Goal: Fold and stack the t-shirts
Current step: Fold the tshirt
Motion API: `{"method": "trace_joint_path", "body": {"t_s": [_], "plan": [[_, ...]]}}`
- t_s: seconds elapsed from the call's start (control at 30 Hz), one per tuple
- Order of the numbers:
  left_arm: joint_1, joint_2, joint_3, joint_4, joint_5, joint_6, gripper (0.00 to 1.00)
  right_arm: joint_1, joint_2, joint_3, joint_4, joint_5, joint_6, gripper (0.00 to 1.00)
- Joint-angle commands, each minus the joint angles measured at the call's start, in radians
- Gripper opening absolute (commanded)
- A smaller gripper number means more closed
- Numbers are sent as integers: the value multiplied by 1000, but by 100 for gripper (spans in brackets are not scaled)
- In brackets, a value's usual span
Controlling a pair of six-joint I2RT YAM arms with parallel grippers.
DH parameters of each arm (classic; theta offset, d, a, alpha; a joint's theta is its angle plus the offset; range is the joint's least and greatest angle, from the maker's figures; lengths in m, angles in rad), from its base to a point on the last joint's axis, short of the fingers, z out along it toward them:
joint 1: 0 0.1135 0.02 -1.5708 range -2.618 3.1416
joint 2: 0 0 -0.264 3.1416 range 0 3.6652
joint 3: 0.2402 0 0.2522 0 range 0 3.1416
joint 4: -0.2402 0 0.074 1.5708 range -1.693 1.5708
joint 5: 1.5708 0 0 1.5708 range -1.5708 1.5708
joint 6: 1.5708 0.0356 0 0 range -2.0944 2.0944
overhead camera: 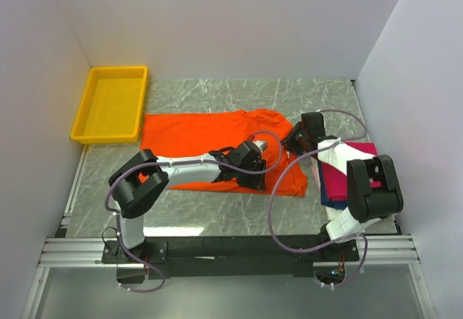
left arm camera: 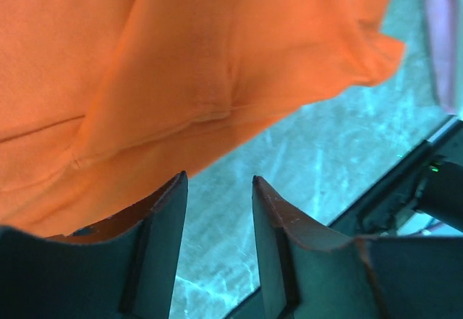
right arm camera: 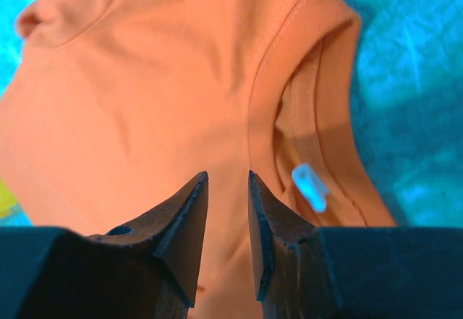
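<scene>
Left arm (overhead camera: 184, 168) stretched toward centre, left gripper (left arm camera: 217, 183) jaws apart, empty. Right arm (overhead camera: 365, 189) bent, right gripper (right arm camera: 228, 178) slightly parted, pointing down.

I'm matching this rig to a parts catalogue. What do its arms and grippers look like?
The left arm and right arm have white links between bulky black joints, with lilac-grey cables looping alongside. The left gripper and right gripper each carry two dark wedge-shaped fingers tapering toward the tips.
</scene>
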Motion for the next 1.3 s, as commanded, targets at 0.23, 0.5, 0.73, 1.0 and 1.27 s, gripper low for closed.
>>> {"method": "trace_joint_path", "body": {"t_s": [0.23, 0.5, 0.73, 1.0, 1.27], "plan": [[-5, 88, 112, 22, -6, 17, 49, -11, -237, -98, 7, 19, -19, 38], [-4, 134, 151, 11, -18, 10, 48, -9, -323, -134, -16, 18, -32, 39], [-4, 145, 172, -8, -73, -4, 43, -11, -373, -157, -25, 8, -33, 39], [-5, 163, 207, -50, -130, -10, 34, -11, -430, -178, -41, 10, -36, 38], [-2, 175, 235, -65, -173, -21, 28, -11, -476, -189, -64, 15, -47, 38]]}}
